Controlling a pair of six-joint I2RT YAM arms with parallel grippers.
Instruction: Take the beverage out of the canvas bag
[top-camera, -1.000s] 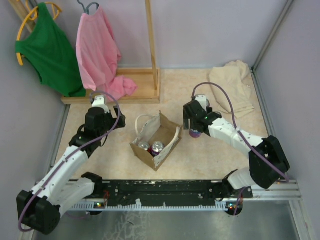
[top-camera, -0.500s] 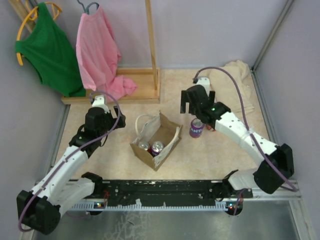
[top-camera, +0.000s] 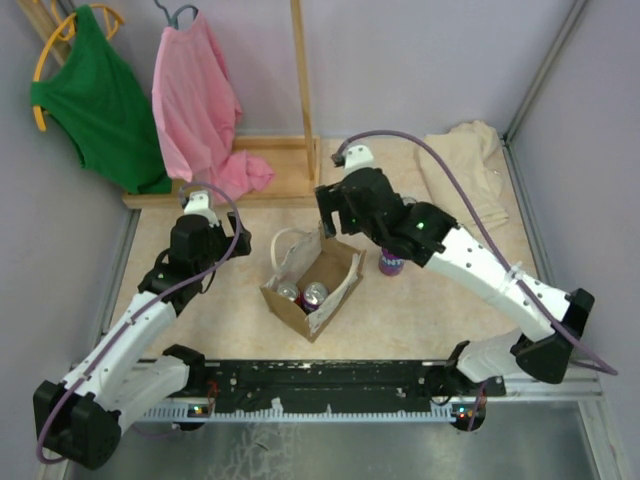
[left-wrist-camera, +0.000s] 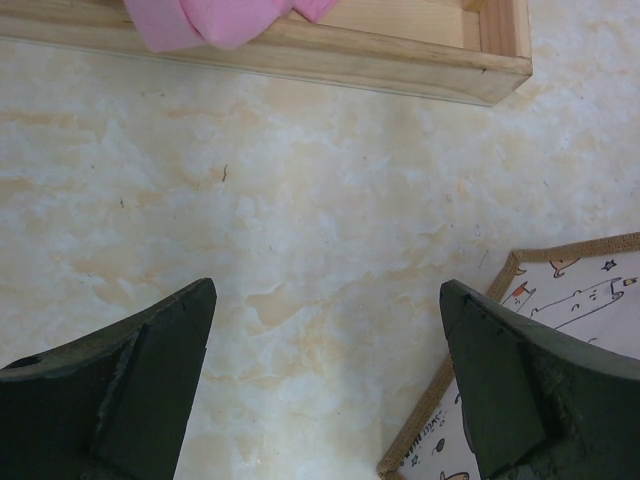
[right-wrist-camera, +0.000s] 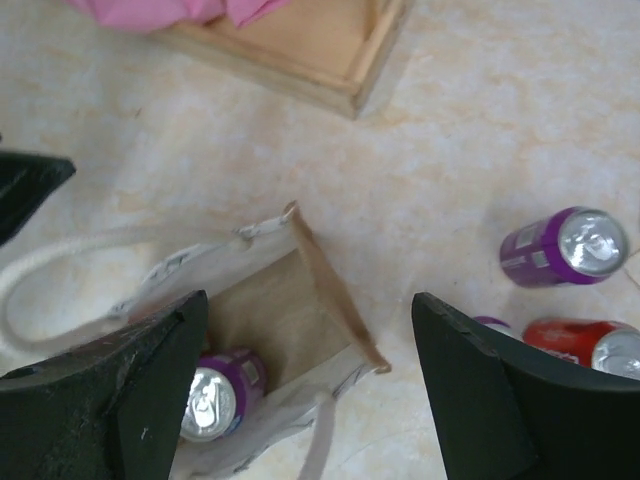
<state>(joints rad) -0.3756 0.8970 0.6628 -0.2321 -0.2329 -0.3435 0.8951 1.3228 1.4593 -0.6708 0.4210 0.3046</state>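
Between the two arms, on the marbled surface (top-camera: 230, 310), the canvas bag (top-camera: 310, 285) is stood upright with its mouth turned up and its long axis laid diagonally, near-left to far-right. From above, two cans (top-camera: 313, 294) are seen inside it. Only one purple can (right-wrist-camera: 222, 395) is shown there by the right wrist view, which also shows a second purple can (right-wrist-camera: 565, 247) and a red can (right-wrist-camera: 590, 345) outside the bag. The red can is hidden from above. The right gripper (right-wrist-camera: 308, 310) and the left gripper (left-wrist-camera: 328, 300) are held with jaws spread wide, nothing gripped.

Right hand (right-wrist-camera: 308, 305) released purple can (top-camera: 390, 262), swung left over canvas bag (top-camera: 297, 303) mouth, jaws wide.
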